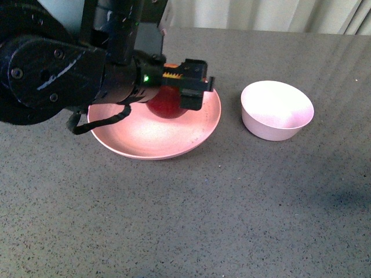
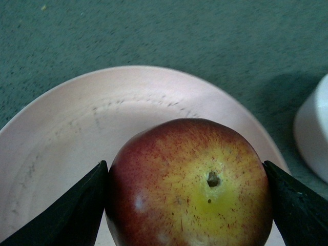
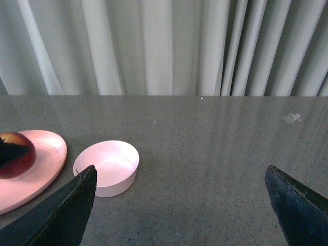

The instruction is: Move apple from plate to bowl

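The dark-red apple sits over the salmon-pink plate, held between the fingers of my left gripper, which is shut on it. In the left wrist view the apple shows its yellow stem patch, with a black finger pressed on each side, above the plate. The pale bowl stands empty to the right of the plate; its edge shows in the left wrist view. My right gripper is open and empty, above bare table, with the bowl, plate and apple ahead of it.
The grey table stretches around the plate and bowl. A pale pleated curtain hangs behind the table's far edge. The left arm's black body covers the back left of the front view.
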### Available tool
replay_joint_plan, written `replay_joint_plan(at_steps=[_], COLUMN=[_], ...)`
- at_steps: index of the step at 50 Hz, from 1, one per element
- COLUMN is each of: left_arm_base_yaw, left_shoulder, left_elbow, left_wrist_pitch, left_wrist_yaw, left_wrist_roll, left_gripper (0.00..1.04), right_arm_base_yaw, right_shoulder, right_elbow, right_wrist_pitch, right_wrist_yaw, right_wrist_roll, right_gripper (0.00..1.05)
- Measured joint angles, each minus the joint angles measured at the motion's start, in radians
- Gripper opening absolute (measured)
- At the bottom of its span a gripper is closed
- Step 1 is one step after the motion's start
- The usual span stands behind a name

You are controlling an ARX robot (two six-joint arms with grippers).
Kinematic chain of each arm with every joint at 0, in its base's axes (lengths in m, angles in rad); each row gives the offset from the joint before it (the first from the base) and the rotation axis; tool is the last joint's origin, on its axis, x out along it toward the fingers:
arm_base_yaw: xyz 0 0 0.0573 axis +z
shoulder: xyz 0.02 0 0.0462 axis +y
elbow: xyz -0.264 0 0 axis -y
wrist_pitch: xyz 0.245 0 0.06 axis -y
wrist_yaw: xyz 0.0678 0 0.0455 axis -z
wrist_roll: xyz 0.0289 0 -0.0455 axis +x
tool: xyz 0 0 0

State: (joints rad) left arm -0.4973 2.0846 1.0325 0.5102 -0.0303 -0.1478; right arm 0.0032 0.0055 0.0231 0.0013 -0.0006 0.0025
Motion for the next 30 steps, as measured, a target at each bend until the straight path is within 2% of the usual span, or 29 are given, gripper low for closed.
replay_joint_plan(at_steps=[21,30], left_arm_base_yaw=[-0.190,-0.230], left_shoulder=[0.035,0.101], left_elbow=[0.228,0.297], left_wrist_pitch=[-0.107,-0.143], left_wrist_yaw=[0.003,0.004], left_wrist_roll=[-0.015,-0.014], left_gripper=[0.79,0.79], right_arm_base_yaw=[0.000,0.000], right_shoulder=[0.000,0.000], right_elbow=[0.000,0.000], right_wrist_pitch=[0.000,0.000], right_wrist_yaw=[0.000,0.000], right_wrist_roll=[0.000,0.000], right_gripper=[0.96,0.96])
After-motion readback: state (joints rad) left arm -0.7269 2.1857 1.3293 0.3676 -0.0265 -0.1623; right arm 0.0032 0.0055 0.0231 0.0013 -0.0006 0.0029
